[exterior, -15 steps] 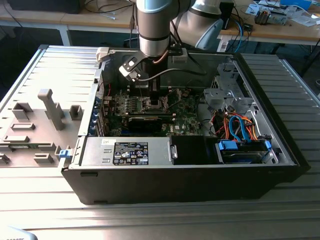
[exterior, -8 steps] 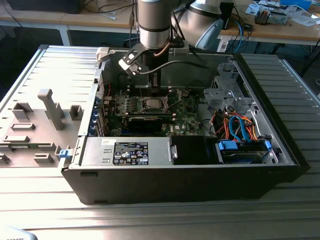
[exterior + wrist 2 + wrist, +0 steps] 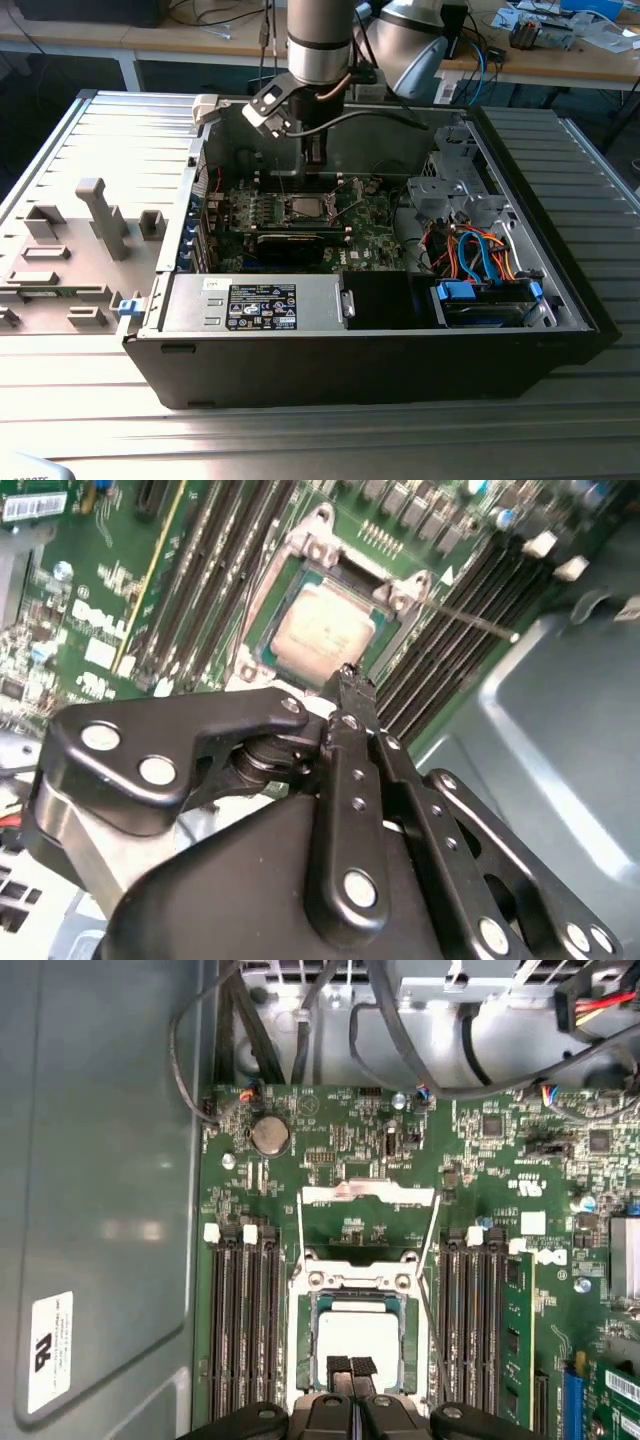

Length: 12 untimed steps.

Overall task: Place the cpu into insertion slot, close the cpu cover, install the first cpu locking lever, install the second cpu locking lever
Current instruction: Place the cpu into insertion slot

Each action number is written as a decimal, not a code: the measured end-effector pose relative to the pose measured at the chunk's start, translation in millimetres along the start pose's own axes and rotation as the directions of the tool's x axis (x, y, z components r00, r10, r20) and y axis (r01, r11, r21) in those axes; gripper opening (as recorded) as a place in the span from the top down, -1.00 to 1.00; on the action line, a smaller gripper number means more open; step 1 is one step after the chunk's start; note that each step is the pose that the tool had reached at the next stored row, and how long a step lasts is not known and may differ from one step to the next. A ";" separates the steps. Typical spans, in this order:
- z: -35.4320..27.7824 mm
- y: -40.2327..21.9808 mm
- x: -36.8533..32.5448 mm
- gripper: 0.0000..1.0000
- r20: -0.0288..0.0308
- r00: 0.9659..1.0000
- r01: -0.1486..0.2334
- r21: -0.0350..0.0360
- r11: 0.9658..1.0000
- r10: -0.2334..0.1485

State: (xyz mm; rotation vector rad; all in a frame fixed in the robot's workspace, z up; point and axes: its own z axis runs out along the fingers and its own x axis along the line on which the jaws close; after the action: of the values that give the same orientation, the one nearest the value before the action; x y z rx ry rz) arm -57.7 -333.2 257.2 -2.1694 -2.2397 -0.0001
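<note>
The cpu (image 3: 358,1332) (image 3: 325,630), a silver-grey square, lies flat in the insertion slot (image 3: 300,1360) on the green board. The slot (image 3: 305,208) shows in the exterior view near the case's middle. The cpu cover (image 3: 368,1194), a thin silver frame, seems to stand raised at one side of the slot. A thin lever rod (image 3: 470,620) sticks out beside the slot. My gripper (image 3: 350,1365) (image 3: 345,675) (image 3: 313,160) hovers just above the cpu's edge. Its black fingers are shut together with nothing seen between them.
Rows of black memory slots (image 3: 245,1320) flank the slot on both sides. Black cables (image 3: 300,1030) hang past the board's edge. The grey case wall (image 3: 100,1210) stands close by. A black labelled power-supply box (image 3: 260,303) and a blue drive bracket (image 3: 485,298) line the case's front.
</note>
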 end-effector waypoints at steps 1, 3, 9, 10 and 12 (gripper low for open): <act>0.0 0.7 0.0 0.79 0.004 1.000 0.001 0.019 1.000 -0.001; -0.3 2.3 -0.1 0.79 0.016 1.000 0.002 0.036 0.999 -0.003; -2.5 8.8 -0.6 0.79 0.060 0.998 0.000 0.063 0.998 -0.004; -2.7 12.9 -1.0 0.79 0.062 0.998 0.000 0.076 0.997 -0.004; -2.9 20.5 -2.2 0.79 0.062 0.998 -0.001 0.095 0.995 -0.005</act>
State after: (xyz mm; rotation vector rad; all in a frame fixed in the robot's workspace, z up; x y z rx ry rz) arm -37.1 -334.8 259.7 -2.1473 -2.2250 0.1728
